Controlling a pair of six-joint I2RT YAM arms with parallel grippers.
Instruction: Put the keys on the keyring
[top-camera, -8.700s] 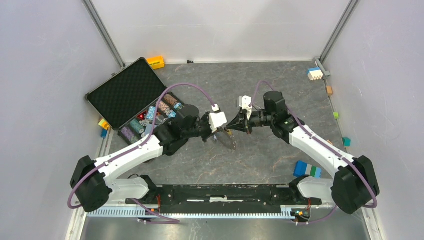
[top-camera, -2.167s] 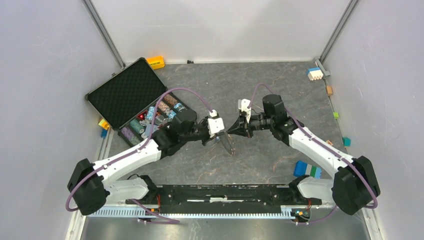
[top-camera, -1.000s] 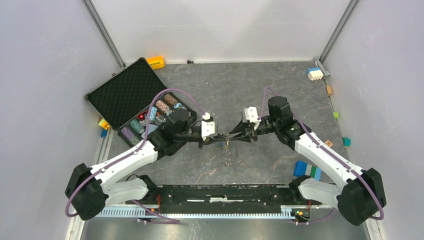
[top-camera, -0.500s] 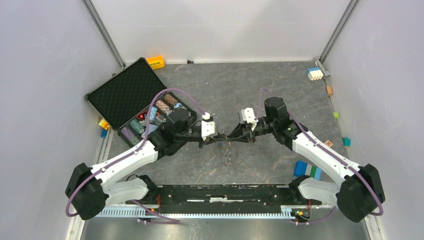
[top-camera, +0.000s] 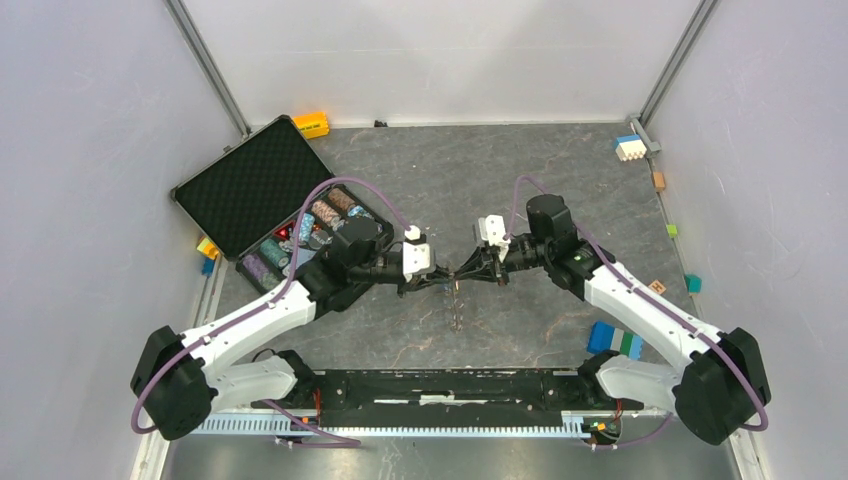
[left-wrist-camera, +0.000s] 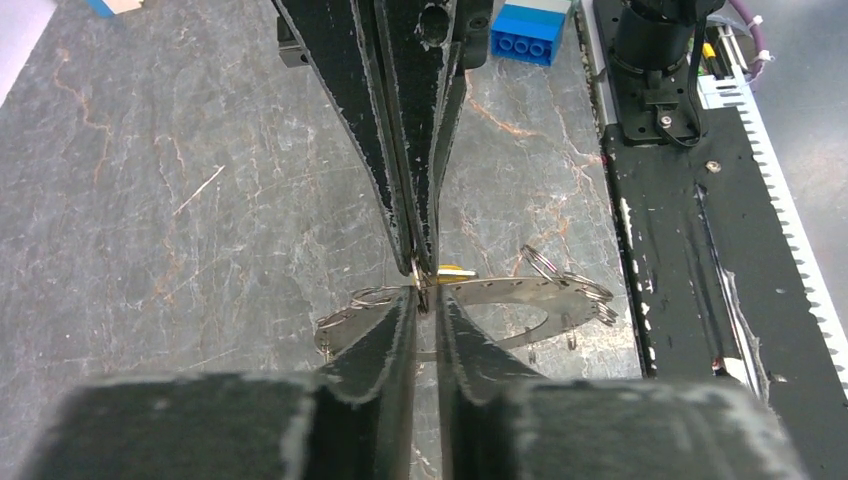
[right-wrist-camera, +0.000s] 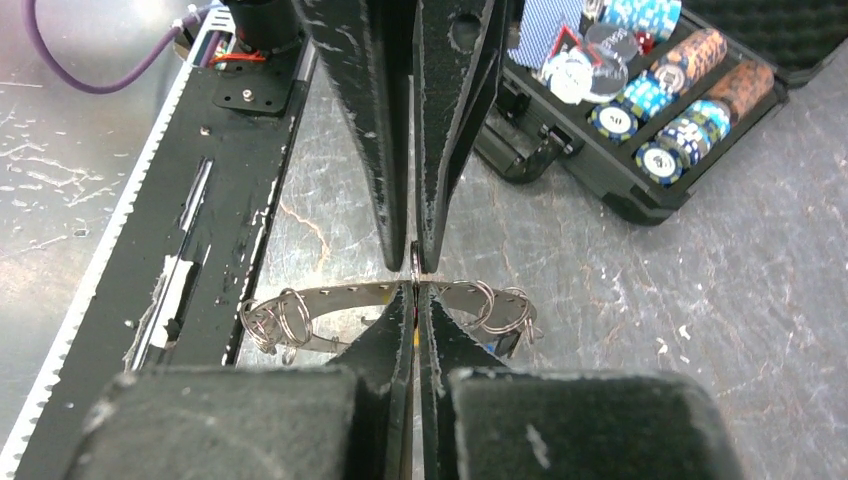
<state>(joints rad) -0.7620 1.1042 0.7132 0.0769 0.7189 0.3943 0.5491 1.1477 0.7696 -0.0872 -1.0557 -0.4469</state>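
Note:
My two grippers meet tip to tip over the middle of the table. The left gripper (top-camera: 447, 279) (left-wrist-camera: 424, 295) is slightly open around a small split ring of the keyring (left-wrist-camera: 520, 292), a flat perforated silver hoop carrying several split rings. The hoop hangs just under the tips and looks edge-on in the top view (top-camera: 456, 310). It also shows in the right wrist view (right-wrist-camera: 330, 296). The right gripper (top-camera: 460, 277) (right-wrist-camera: 415, 295) is shut on that same small ring. A blue bit (right-wrist-camera: 495, 346), perhaps the blue key, shows under the hoop.
An open black case (top-camera: 262, 195) of poker chips stands at the left. A blue block (top-camera: 614, 339) lies by the right arm's base. The black base rail (top-camera: 440, 385) runs along the near edge. Small blocks (top-camera: 630, 147) lie along the right wall.
Over the last second the right gripper has moved left until its tips touch the left gripper's. Earlier both arms came nearer with the hoop hanging from the left gripper.

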